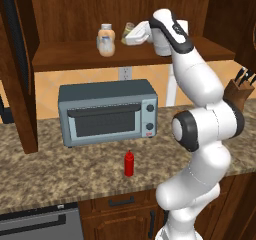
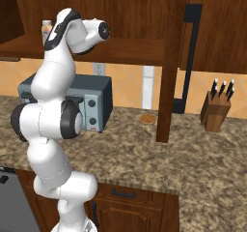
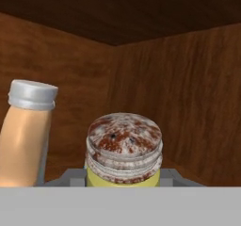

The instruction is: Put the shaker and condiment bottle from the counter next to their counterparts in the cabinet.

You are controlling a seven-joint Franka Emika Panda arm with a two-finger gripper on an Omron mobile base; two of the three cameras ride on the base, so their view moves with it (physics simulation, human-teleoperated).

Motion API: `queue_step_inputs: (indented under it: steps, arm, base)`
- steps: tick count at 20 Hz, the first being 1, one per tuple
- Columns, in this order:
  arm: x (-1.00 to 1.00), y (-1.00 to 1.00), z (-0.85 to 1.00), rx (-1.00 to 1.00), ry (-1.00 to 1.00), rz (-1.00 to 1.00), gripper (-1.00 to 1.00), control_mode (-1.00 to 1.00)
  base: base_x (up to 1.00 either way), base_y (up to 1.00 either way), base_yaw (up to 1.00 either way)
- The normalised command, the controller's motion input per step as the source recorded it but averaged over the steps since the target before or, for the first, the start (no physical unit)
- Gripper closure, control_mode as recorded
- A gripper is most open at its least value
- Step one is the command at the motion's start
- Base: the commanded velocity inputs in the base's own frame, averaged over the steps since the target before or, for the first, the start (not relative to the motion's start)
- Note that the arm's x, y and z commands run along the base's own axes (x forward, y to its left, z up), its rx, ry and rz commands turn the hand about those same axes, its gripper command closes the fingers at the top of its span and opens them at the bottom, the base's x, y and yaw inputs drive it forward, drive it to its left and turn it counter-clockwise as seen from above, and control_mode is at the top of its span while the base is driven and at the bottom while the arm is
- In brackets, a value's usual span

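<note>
Left base view. The white arm reaches up into the cabinet (image 1: 65, 14), its gripper (image 1: 131, 34) level with the plank shelf (image 1: 75, 56). The shaker (image 1: 129, 28) shows as a small yellow-green shape at the jaws, just right of the peach bottle (image 1: 106, 40), which stands on the shelf; the greyish clear shaker beside it cannot be told apart here. The condiment bottle (image 1: 129, 163) stands upright on the brown speckled table (image 1: 50, 169), in front of the toaster oven (image 1: 107, 112) and apart from it. A knife block (image 1: 241, 91) sits at the far right.

Right base view. The arm bends over the toaster oven (image 2: 91, 100), with its wrist at shelf height; the hand is hidden behind the arm. A pale bottle top (image 2: 46, 29) shows left of the arm on the shelf. A knife block (image 2: 215, 109) and a small round brown item (image 2: 148, 119) lie on the table (image 2: 144, 153), beside the cabinet's upright post (image 2: 169, 62).

Hand view. The jaws are clenched on the shaker (image 3: 124, 154), its speckled metal cap facing the camera and its yellow body just below. The peach bottle (image 3: 24, 135), leaning in this tilted view, stands just left, before the wood-grain cabinet back (image 3: 164, 88).
</note>
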Motion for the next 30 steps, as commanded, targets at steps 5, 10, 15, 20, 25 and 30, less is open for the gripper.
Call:
queue_step_inputs:
  steps: [5, 10, 15, 20, 25, 30]
  arm:
    - [0.21, 0.05, -0.15, -0.07, 0.00, 0.02, 1.00, -1.00]
    - [0.26, 0.01, -0.03, -0.02, 0.00, 0.03, 1.00, -1.00]
    - [0.16, 0.00, 0.00, -0.01, 0.00, 0.03, 1.00, -1.00]
    - [0.06, 0.02, -0.03, -0.02, 0.00, 0.03, -1.00, -1.00]
    - [0.00, 0.00, 0.00, -0.02, 0.00, 0.01, -1.00, -1.00]
    - [-0.17, 0.00, 0.03, 0.00, 0.00, 0.00, -1.00, -1.00]
  base:
    - [0.00, 0.00, 0.00]
    - [0.00, 0.00, 0.00]
    - [0.00, 0.00, 0.00]
    - [0.00, 0.00, 0.00]
    - [0.00, 0.00, 0.00]
    - [0.00, 0.00, 0.00]
